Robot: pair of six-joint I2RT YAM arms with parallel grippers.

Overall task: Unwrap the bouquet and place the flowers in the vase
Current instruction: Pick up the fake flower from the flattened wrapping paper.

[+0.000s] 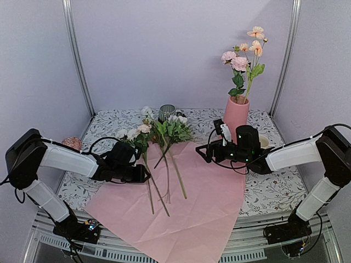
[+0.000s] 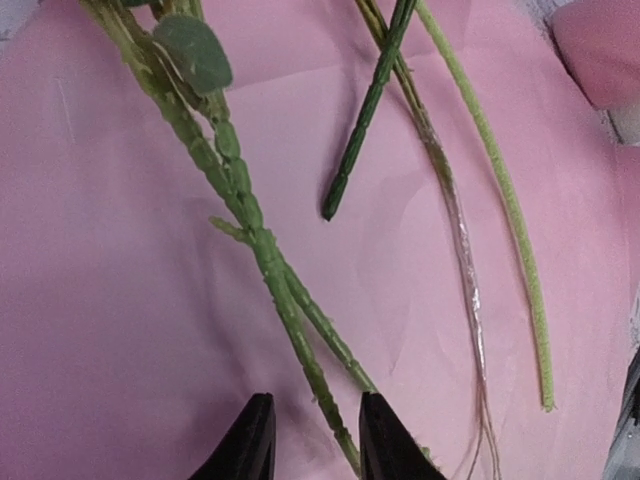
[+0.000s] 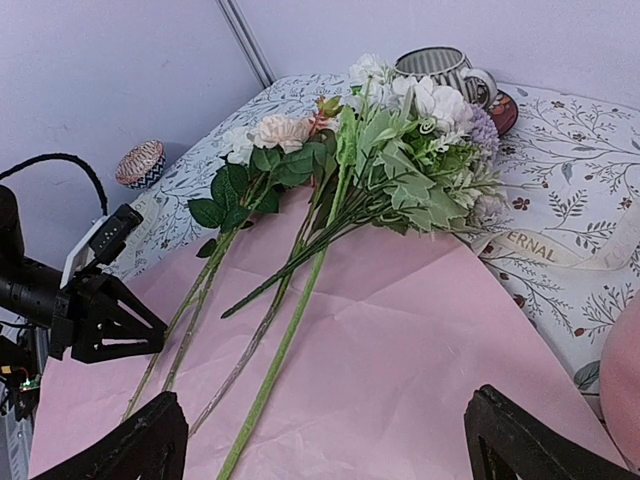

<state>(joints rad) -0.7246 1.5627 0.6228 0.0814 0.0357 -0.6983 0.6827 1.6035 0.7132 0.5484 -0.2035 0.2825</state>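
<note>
Left tool (image 2: 317, 440) stands narrow astride one green stem of the flowers (image 1: 159, 134), not yet clamped; these lie centre-frame on the opened pink paper (image 1: 192, 208). Right tool (image 3: 325, 425) is wide and empty. Step in hand: picking a stem. Next move calls for a firm pinch, then a lift to the vase (image 1: 236, 116) at upper right. Count: one vase holding several blooms, about five loose stems.

Stems (image 1: 245, 90) crowd the vase (image 1: 236, 116) mouth; paper (image 1: 214, 197) near it lies bare
</note>
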